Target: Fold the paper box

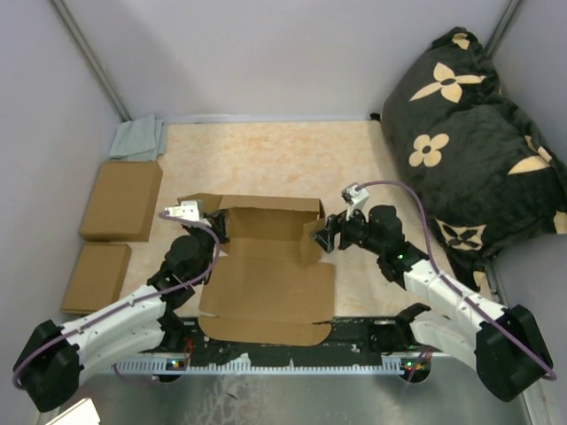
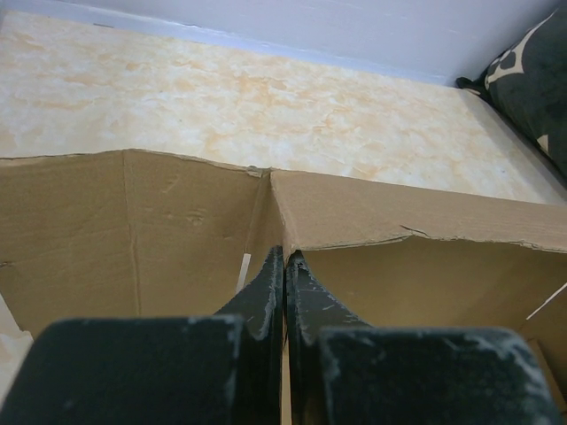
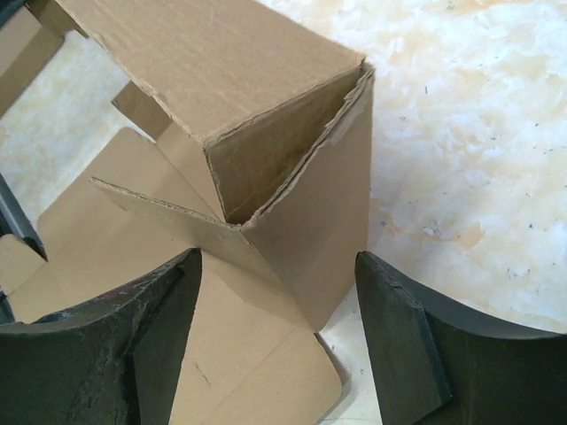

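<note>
The paper box [image 1: 266, 288] lies partly folded in the middle of the table, its back wall and side flaps raised and its wide lid panel flat towards me. My left gripper [image 1: 215, 228] is at the box's left rear corner. In the left wrist view its fingers [image 2: 266, 292] are pressed together on a thin cardboard edge of the box [image 2: 425, 283]. My right gripper [image 1: 324, 237] is at the right rear corner. In the right wrist view it [image 3: 279, 261] is open, its fingers on either side of the raised right flap of the box [image 3: 221, 62].
Two ready-made cardboard boxes [image 1: 122, 199] [image 1: 97, 274] lie at the left edge. A grey-green cloth [image 1: 139, 139] is at the back left. A large black cushion with tan flowers [image 1: 469, 133] fills the right back corner. Grey walls enclose the table.
</note>
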`<state>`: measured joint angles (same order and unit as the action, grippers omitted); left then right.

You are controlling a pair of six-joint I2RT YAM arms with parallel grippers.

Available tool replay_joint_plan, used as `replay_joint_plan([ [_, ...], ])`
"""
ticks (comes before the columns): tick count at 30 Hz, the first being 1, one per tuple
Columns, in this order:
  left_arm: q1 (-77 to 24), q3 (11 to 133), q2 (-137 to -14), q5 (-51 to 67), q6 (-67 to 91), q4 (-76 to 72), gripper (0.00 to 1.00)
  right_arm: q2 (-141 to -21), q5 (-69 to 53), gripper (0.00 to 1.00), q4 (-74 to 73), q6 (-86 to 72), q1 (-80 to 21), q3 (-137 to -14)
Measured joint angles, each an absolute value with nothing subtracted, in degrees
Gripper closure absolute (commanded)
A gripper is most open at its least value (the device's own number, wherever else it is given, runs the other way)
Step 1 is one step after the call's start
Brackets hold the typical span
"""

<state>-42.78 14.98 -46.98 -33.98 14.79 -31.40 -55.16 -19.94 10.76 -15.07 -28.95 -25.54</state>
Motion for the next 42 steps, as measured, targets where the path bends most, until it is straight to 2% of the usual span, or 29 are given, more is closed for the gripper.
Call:
replay_joint_plan([
  [7, -43.9, 12.7, -44.9, -33.6, 13.1, -33.1, 1.0, -61.1, -10.3, 0.49, 12.6, -14.6, -35.5, -25.5],
  [11, -44.9, 11.0, -43.8, -33.7, 10.7, -35.0, 1.0, -62.7, -3.5, 0.55, 13.4, -14.6, -39.1, -25.6],
  [18, -49.8, 4.3, -43.9, -37.5, 0.8, -47.4, 1.0, -62.7, 4.1, 0.55, 15.1, -14.8, -41.0, -25.3],
  [31, -51.1, 1.9, -57.1, -40.1, -7.6, -67.2, 1.0, -62.8, 7.1, 0.54, 21.4, -14.7, -41.1, -22.9],
  [33, -51.2, 2.0, -58.2, -40.1, -7.9, -68.3, 1.0, -63.4, 7.1, 0.59, 22.5, -14.2, -41.1, -22.8],
  [38, -51.7, 2.1, -59.1, -40.1, -8.9, -69.5, 1.0, -65.7, 8.2, 0.84, 24.5, -13.6, -41.1, -22.9],
  [41, -52.1, 2.1, -58.5, -40.2, -9.3, -69.4, 1.0, -66.3, 9.8, 0.85, 24.5, -14.0, -41.1, -22.9],
  [42, -52.3, 2.1, -58.0, -40.2, -9.4, -69.3, 1.0, -66.3, 10.4, 0.82, 24.5, -14.2, -41.1, -22.9],
])
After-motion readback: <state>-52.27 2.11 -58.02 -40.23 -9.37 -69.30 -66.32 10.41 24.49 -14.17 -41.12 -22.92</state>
